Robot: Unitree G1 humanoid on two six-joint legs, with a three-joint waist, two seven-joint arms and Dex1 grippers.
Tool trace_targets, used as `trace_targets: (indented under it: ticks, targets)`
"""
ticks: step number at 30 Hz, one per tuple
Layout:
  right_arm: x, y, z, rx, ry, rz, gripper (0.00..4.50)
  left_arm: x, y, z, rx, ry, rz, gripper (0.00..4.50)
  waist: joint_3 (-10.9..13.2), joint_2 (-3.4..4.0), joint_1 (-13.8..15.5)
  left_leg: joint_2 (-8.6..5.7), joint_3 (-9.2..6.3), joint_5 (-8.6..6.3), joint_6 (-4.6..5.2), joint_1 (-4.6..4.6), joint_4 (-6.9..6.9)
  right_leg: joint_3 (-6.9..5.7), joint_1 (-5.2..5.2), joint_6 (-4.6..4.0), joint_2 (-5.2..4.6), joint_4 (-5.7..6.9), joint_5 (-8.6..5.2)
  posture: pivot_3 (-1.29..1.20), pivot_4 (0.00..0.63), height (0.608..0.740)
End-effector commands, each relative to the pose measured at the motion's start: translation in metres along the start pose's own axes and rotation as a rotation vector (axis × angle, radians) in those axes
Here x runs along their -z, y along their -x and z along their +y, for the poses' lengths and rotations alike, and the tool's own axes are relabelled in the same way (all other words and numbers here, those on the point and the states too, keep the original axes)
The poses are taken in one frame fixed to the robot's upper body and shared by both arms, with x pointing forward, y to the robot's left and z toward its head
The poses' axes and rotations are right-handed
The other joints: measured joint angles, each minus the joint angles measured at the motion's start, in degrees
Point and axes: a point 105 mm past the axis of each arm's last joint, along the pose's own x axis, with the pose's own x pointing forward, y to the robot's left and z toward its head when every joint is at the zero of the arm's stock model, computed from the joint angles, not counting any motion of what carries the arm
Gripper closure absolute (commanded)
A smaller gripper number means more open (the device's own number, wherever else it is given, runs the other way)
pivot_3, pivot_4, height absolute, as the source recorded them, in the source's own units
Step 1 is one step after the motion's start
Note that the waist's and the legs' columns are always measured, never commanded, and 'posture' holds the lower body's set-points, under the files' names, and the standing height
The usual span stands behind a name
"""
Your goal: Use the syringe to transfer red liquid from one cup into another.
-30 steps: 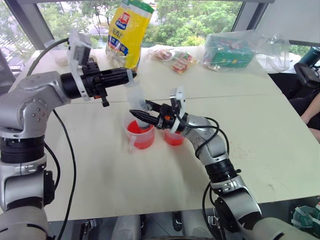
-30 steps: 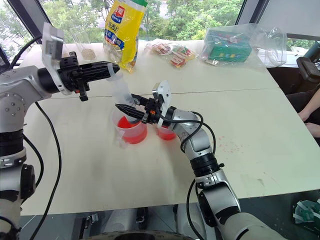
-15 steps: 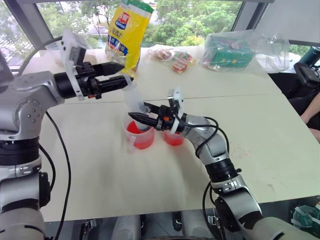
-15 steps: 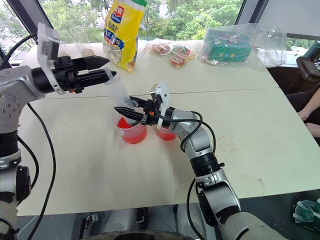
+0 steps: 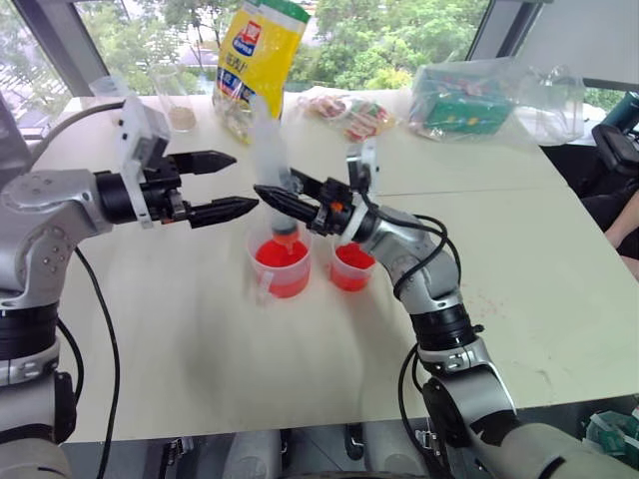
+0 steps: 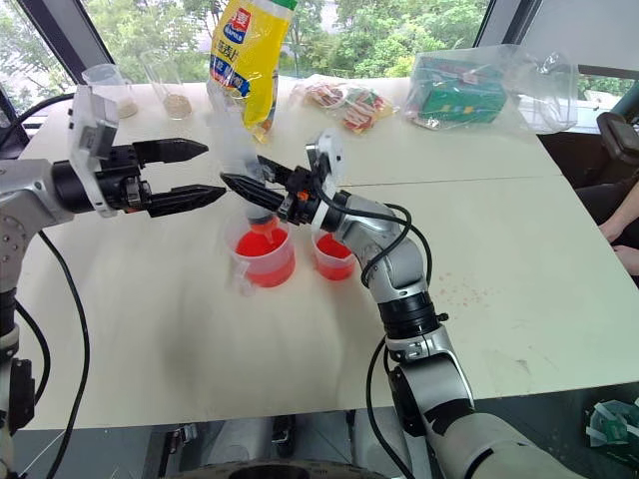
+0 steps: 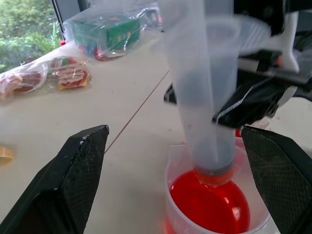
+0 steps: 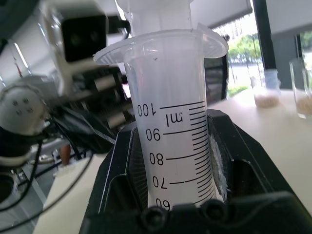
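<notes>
The syringe (image 5: 270,150) stands upright, its clear graduated barrel (image 8: 171,141) clamped between the jaws of my right gripper (image 5: 278,188), which is shut on it. A white plunger stem rises above the barrel's flange. The syringe's lower end (image 7: 210,168) reaches down into the handled beaker (image 5: 281,267), at the surface of the red liquid (image 7: 209,202). The smaller handleless cup (image 5: 349,267) with red liquid stands just right of the beaker. My left gripper (image 5: 238,183) is open to the left of the syringe, its fingers (image 7: 73,180) wide apart and touching nothing.
At the back of the table stand a yellow bag (image 5: 256,55), snack packets (image 5: 351,115) and a green box in a clear bag (image 5: 469,100). Clear cups with beige contents (image 6: 170,88) stand at the back left. A person's arm (image 5: 624,215) shows at the right edge.
My left gripper has let go of the syringe's top, opened wide and drawn away to the left and down. My right gripper has risen with the syringe, which now stands more upright.
</notes>
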Motion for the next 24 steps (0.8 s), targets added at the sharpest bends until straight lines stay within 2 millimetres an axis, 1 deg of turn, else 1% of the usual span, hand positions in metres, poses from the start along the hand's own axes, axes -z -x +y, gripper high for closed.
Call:
trace_targets:
  ticks: [1,3,4,7,8,10,13,16,20,24]
  targets:
    - [-0.042,-0.004,0.003,-0.006,0.06,-0.114,3.17,-0.023,0.003,0.004,-0.028,-0.046,-0.073,0.06,0.0,0.0,0.1,-0.01,0.01,-0.01,0.01,-0.01,0.0,0.0,0.0,0.0,-0.01,-0.01,0.0,0.0,0.15,0.74]
    - [-0.064,0.0,0.004,0.012,0.076,-0.164,3.17,-0.032,0.0,0.006,-0.03,-0.038,-0.122,0.06,0.02,-0.01,0.33,-0.03,0.0,-0.01,0.02,-0.06,0.01,-0.02,-0.01,0.0,-0.03,-0.01,0.0,0.0,0.15,0.74]
    - [-0.071,0.001,0.004,0.018,0.079,-0.177,3.17,-0.034,-0.001,0.007,-0.03,-0.035,-0.135,0.06,0.02,-0.02,0.26,-0.03,-0.02,-0.01,0.02,-0.08,0.02,-0.03,-0.03,0.01,-0.03,-0.01,0.01,0.0,0.15,0.74]
    - [-0.093,0.015,0.0,0.077,0.105,-0.217,3.17,-0.043,-0.008,0.008,-0.006,-0.021,-0.18,0.06,0.01,-0.03,0.16,-0.03,-0.02,-0.01,0.02,-0.09,0.02,-0.04,-0.03,0.01,-0.03,-0.01,0.01,0.0,0.15,0.74]
    - [-0.099,0.022,-0.001,0.102,0.116,-0.224,3.17,-0.045,-0.011,0.008,0.004,-0.017,-0.191,0.06,0.01,-0.03,0.26,-0.03,-0.02,-0.02,0.03,-0.08,0.0,-0.05,-0.03,0.01,-0.03,0.0,0.01,0.0,0.15,0.74]
    - [-0.104,0.034,-0.003,0.148,0.137,-0.219,3.17,-0.046,-0.017,0.007,0.024,-0.013,-0.203,0.06,0.01,-0.03,0.21,-0.03,-0.02,-0.02,0.04,-0.08,-0.02,-0.07,-0.02,0.01,-0.02,-0.01,0.0,0.0,0.15,0.74]
    - [-0.102,0.053,-0.005,0.213,0.144,-0.2,3.17,-0.047,-0.027,0.004,0.066,-0.012,-0.211,0.06,0.01,-0.04,0.2,-0.04,0.01,-0.03,0.06,-0.08,-0.01,-0.06,-0.01,0.01,-0.03,-0.03,0.0,0.0,0.15,0.74]
    - [-0.085,0.068,-0.006,0.273,0.134,-0.15,3.17,-0.053,-0.038,-0.002,0.122,-0.009,-0.241,0.06,0.01,-0.04,0.22,-0.04,0.02,-0.04,0.07,-0.08,-0.01,-0.06,-0.01,0.02,-0.02,-0.02,0.0,0.0,0.15,0.74]
    - [-0.061,0.079,-0.005,0.313,0.128,-0.091,3.17,-0.063,-0.05,-0.011,0.197,-0.01,-0.276,0.06,0.01,-0.04,0.07,-0.04,0.05,-0.04,0.07,-0.07,-0.01,-0.04,-0.01,0.02,-0.01,-0.02,0.0,0.0,0.15,0.74]
    - [-0.047,0.085,-0.006,0.34,0.135,-0.054,3.17,-0.069,-0.06,-0.023,0.276,-0.009,-0.297,0.06,0.01,-0.03,0.05,-0.04,0.03,-0.04,0.08,-0.07,0.0,-0.03,-0.02,0.03,0.02,-0.02,0.0,0.0,0.15,0.74]
